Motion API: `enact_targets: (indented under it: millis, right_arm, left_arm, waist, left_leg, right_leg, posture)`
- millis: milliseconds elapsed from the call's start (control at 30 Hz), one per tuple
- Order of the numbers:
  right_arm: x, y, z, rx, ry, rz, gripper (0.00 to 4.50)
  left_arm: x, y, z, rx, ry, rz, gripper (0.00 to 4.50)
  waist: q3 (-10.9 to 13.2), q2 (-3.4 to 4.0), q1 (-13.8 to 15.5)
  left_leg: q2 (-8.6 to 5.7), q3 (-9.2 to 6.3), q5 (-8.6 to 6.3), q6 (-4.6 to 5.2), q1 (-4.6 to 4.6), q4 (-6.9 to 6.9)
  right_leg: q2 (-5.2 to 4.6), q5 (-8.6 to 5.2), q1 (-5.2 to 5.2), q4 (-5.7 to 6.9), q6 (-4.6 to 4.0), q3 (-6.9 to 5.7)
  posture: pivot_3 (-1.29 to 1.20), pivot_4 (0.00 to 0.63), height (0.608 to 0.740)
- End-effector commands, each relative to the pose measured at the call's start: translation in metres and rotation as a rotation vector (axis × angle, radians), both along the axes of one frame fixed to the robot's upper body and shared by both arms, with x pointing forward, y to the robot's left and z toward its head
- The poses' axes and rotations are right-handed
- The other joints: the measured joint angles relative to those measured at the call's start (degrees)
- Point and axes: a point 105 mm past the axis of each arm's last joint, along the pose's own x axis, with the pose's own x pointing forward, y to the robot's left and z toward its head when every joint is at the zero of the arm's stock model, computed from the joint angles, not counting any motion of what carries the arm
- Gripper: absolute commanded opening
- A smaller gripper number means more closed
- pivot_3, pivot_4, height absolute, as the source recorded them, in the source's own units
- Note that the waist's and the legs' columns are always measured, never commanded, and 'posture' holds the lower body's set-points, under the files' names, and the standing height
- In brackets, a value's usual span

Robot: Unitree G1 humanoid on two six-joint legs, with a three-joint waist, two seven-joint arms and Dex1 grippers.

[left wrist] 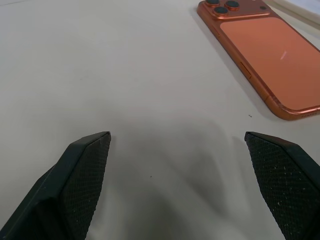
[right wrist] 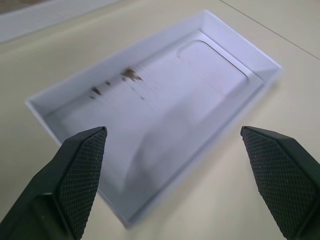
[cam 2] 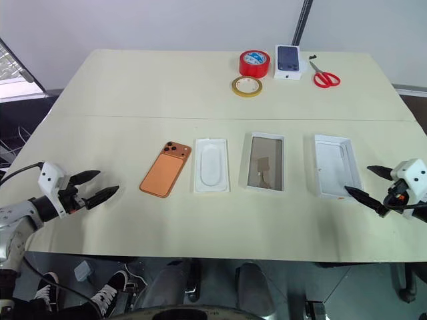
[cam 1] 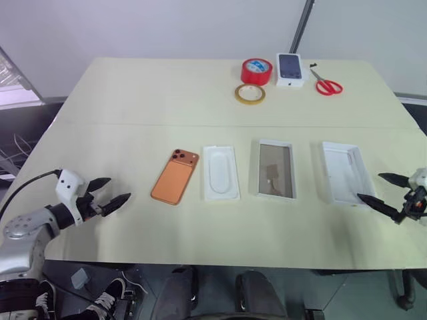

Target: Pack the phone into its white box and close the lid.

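Note:
The orange phone [cam 1: 175, 177] lies flat, camera side up, left of centre on the table. To its right come a thin white insert [cam 1: 221, 173], then the white box [cam 1: 274, 169] with a grey-brown floor, then the lid [cam 1: 344, 172] lying rims up. My left gripper [cam 1: 119, 189] is open above the table, a little to the left of the phone [left wrist: 265, 60], holding nothing. At the right, my right gripper [cam 1: 370, 186] stands open beside the lid's near right corner, its fingers spread toward the lid [right wrist: 155, 100] without touching it.
At the table's far side stand a red tape roll [cam 1: 257, 70], a yellow tape ring [cam 1: 249, 93], a small white carton [cam 1: 289, 69] with a dark phone picture, and red scissors [cam 1: 327, 83]. The table's front edge [cam 1: 213, 267] runs well nearer me than both grippers.

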Motion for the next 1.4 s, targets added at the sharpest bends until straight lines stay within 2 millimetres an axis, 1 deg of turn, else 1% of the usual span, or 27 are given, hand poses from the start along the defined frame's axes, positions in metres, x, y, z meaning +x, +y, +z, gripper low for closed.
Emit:
enact_targets:
  millis: [33,167,300,467,600,700,800,867,933,967,1033,1100,1133,1167,1200,1300,1367,1400]
  right_arm:
    - [0.001,-0.003,0.016,-0.008,-0.054,0.001,4.48]
    - [0.006,0.007,0.022,0.045,-0.079,0.022,4.48]
    - [0.006,0.014,0.019,0.042,-0.07,0.04,4.48]
    - [0.006,0.018,0.019,0.039,-0.069,0.049,4.48]
    - [0.007,0.021,0.018,0.041,-0.069,0.052,4.48]
    - [0.008,0.024,0.02,0.041,-0.074,0.06,4.48]
    - [0.012,0.029,0.024,0.044,-0.087,0.072,4.48]
    - [0.015,0.037,0.027,0.045,-0.097,0.096,4.48]
    - [0.018,0.048,0.032,0.045,-0.111,0.13,4.48]
    - [0.02,0.054,0.034,0.041,-0.12,0.151,4.48]
    - [0.025,0.077,0.04,0.044,-0.129,0.226,4.48]
    - [0.027,0.1,0.044,0.045,-0.134,0.304,4.48]
    - [0.027,0.107,0.046,0.048,-0.137,0.323,4.48]
    - [0.029,0.123,0.048,0.051,-0.139,0.375,4.48]
    - [0.029,0.136,0.048,0.051,-0.141,0.416,4.48]
    - [0.028,0.164,0.045,0.06,-0.132,0.511,4.48]
    - [0.025,0.177,0.038,0.031,-0.118,0.568,4.48]
    - [0.025,0.181,0.036,0.024,-0.117,0.581,4.48]
  left_arm:
    - [0.003,0.001,0.021,0.005,-0.081,-0.009,4.5]
    - [0.008,0.002,0.026,0.03,-0.113,0.012,4.5]
    - [0.008,0.001,0.025,0.067,-0.098,-0.004,4.5]
    - [0.011,0.0,0.036,0.033,-0.151,-0.006,4.5]
    - [0.013,-0.002,0.033,0.05,-0.14,-0.008,4.5]
    - [0.017,-0.005,0.033,0.065,-0.134,-0.005,4.5]
    - [0.023,-0.012,0.036,0.064,-0.141,0.006,4.5]
    - [0.028,-0.017,0.041,0.07,-0.152,0.025,4.5]
    - [0.031,-0.023,0.043,0.078,-0.141,0.026,4.5]
    - [0.032,-0.028,0.045,0.055,-0.13,0.018,4.5]
    - [0.032,-0.045,0.047,-0.024,-0.061,-0.023,4.5]
    - [0.029,-0.063,0.044,-0.097,0.037,-0.072,4.5]
    - [0.027,-0.069,0.044,-0.115,0.06,-0.087,4.5]
    - [0.023,-0.084,0.045,-0.18,0.134,-0.141,4.5]
    - [0.021,-0.096,0.048,-0.236,0.171,-0.18,4.5]
    - [0.019,-0.124,0.053,-0.363,0.262,-0.253,4.5]
    - [0.02,-0.139,0.052,-0.384,0.274,-0.258,4.5]
    - [0.022,-0.143,0.05,-0.389,0.286,-0.24,4.5]
  waist:
    - [0.0,0.01,0.01]
    - [0.0,0.02,-0.02]
    - [0.0,0.02,0.02]
    - [0.0,0.02,0.06]
    - [0.0,0.02,0.05]
    - [0.0,0.03,0.06]
    - [0.0,0.03,0.15]
    - [0.0,0.02,0.12]
    - [0.0,0.02,0.13]
    - [0.0,0.03,0.12]
    - [0.0,0.04,0.01]
    - [0.0,0.03,-0.03]
    - [0.0,0.04,-0.03]
    - [0.01,0.03,0.05]
    - [0.01,0.02,0.08]
    - [0.03,-0.01,0.36]
    - [0.03,-0.01,0.48]
    - [0.03,-0.02,0.45]
  left_leg:
    - [0.0,0.0,0.0,0.0,0.0,0.0]
    - [0.0,0.0,0.0,0.0,0.01,-0.01]
    - [0.0,0.0,0.0,0.0,0.0,-0.02]
    - [0.0,0.01,0.0,0.0,0.0,-0.05]
    - [0.0,0.01,0.0,0.0,0.0,-0.05]
    - [0.0,0.01,0.0,0.0,0.0,-0.07]
    - [0.0,0.01,0.01,0.01,0.01,-0.08]
    - [-0.01,0.01,0.01,0.01,0.01,-0.07]
    - [-0.01,0.01,0.01,0.01,0.01,-0.08]
    - [0.0,0.01,0.01,0.01,0.01,-0.08]
    - [0.0,0.01,0.01,0.01,0.01,-0.08]
    - [0.0,0.01,0.01,0.01,0.0,-0.08]
    - [0.0,0.01,0.02,0.01,0.0,-0.08]
    - [0.0,0.01,0.02,0.01,0.01,-0.08]
    - [0.0,0.01,0.02,0.02,0.0,-0.07]
    - [-0.01,-0.04,0.03,0.01,-0.02,0.04]
    - [-0.01,-0.05,0.03,0.01,-0.02,0.14]
    - [-0.02,-0.05,0.02,0.01,-0.03,0.18]
  right_leg:
    - [0.0,0.0,0.0,0.0,0.0,0.0]
    - [0.0,0.0,0.0,0.0,0.01,0.0]
    - [0.0,0.02,0.0,-0.01,0.03,0.0]
    - [0.0,0.01,0.0,-0.02,0.01,0.0]
    - [0.0,0.01,0.0,-0.03,0.02,0.0]
    - [0.0,0.04,-0.01,-0.03,0.07,0.0]
    - [0.0,0.08,-0.01,-0.03,0.14,0.0]
    - [0.0,0.09,0.0,-0.03,0.16,0.0]
    - [0.0,0.1,0.0,-0.03,0.17,-0.01]
    - [0.0,0.1,-0.01,-0.02,0.18,-0.01]
    - [0.0,0.1,-0.01,-0.01,0.18,-0.01]
    - [0.01,0.11,-0.01,-0.01,0.19,-0.01]
    - [0.01,0.11,-0.01,0.0,0.19,-0.01]
    - [0.02,0.11,-0.01,0.01,0.19,-0.01]
    - [0.03,0.11,-0.01,0.01,0.2,-0.02]
    - [0.05,0.11,0.01,0.05,0.2,-0.07]
    - [0.06,0.11,0.08,0.05,0.21,-0.08]
    - [0.06,0.11,0.11,0.04,0.21,-0.08]
  posture:
    - [0.0,0.15,0.74]
    - [0.0,0.15,0.74]
    - [0.0,0.15,0.74]
    - [0.0,0.15,0.74]
    - [0.0,0.15,0.74]
    - [0.0,0.15,0.74]
    - [0.0,0.15,0.74]
    - [0.0,0.15,0.74]
    - [0.0,0.15,0.74]
    - [0.0,0.15,0.74]
    - [0.0,0.15,0.74]
    - [0.0,0.15,0.74]
    - [0.0,0.15,0.74]
    - [0.0,0.15,0.74]
    - [0.0,0.15,0.74]
    - [0.0,0.15,0.74]
    - [0.0,0.15,0.74]
    - [0.0,0.15,0.74]
